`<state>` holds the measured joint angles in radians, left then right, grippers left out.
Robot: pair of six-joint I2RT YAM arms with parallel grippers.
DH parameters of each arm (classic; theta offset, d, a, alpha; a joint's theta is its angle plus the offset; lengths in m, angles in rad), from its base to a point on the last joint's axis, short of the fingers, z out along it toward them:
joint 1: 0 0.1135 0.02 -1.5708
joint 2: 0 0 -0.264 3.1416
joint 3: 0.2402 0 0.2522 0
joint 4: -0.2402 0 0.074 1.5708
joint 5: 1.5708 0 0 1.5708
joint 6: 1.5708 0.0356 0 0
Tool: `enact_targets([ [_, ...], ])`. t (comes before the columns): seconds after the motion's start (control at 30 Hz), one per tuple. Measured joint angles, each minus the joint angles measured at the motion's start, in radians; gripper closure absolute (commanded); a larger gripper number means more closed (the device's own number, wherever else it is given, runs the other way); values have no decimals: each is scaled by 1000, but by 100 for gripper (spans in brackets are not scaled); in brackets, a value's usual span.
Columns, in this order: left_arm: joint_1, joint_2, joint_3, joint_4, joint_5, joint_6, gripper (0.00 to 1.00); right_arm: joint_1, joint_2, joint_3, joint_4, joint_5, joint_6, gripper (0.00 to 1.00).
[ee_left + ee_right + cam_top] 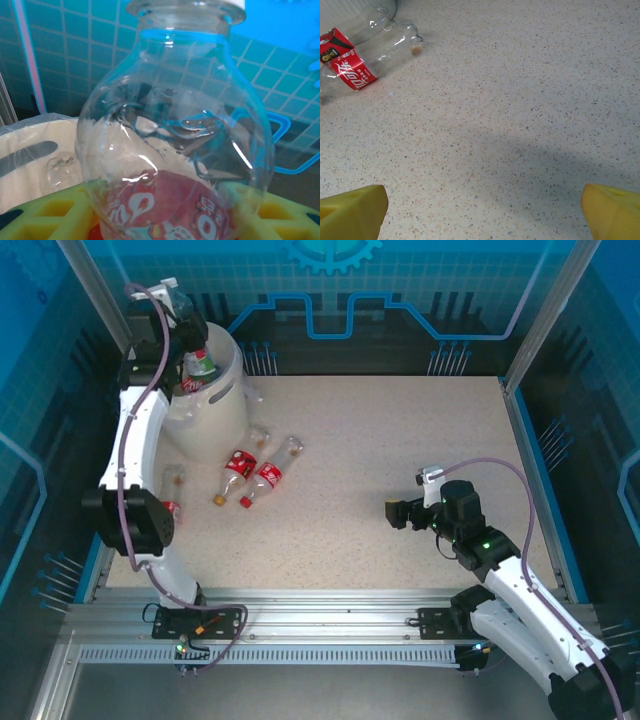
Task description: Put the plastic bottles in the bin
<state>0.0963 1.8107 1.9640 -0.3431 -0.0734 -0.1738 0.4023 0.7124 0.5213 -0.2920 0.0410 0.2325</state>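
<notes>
Right pincer (pixel 392 512) of mine hangs spread wide and empty over the bare table (pixel 400 430), well to the right of the bin (pixel 205 425). Farther on, just beside the bin's near-right side, loose bottles lie on their sides, among them a red-labelled bottle (pixel 238 472) and its neighbour (pixel 270 472). Farthest, above the bin's rim, my left pincer (pixel 165 222) is closed around the red-labelled belly of a clear bottle (pixel 175 115), neck up. The green-banded lower part of its label hangs below my fingers over the bin. These look empty and thin-walled, so I expect them to be light, slick, easily dented and apt to roll. I judge the labelled waist the best hold, squeezed gently across its width.
</notes>
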Motion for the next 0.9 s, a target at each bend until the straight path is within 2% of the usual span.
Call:
enact_targets([
  [0.27, 28, 126, 111, -145, 57, 79, 68, 0, 1, 0, 0, -1, 0, 0],
  [0.5, 29, 155, 111, -219, 135, 143, 60, 0, 30, 0, 2, -2, 0, 0],
  [0.57, 29, 155, 111, -232, 150, 160, 51, 0, 42, 0, 4, -6, 0, 0],
  [0.67, 30, 155, 110, -243, 174, 181, 22, 0, 58, 0, 10, -16, 0, 0],
  [0.83, 47, 155, 101, -263, 203, 199, 2, 0, 65, 0, 16, -20, 0, 0],
  [0.9, 55, 155, 103, -263, 211, 201, 1, 0, 66, 0, 16, -22, 0, 0],
])
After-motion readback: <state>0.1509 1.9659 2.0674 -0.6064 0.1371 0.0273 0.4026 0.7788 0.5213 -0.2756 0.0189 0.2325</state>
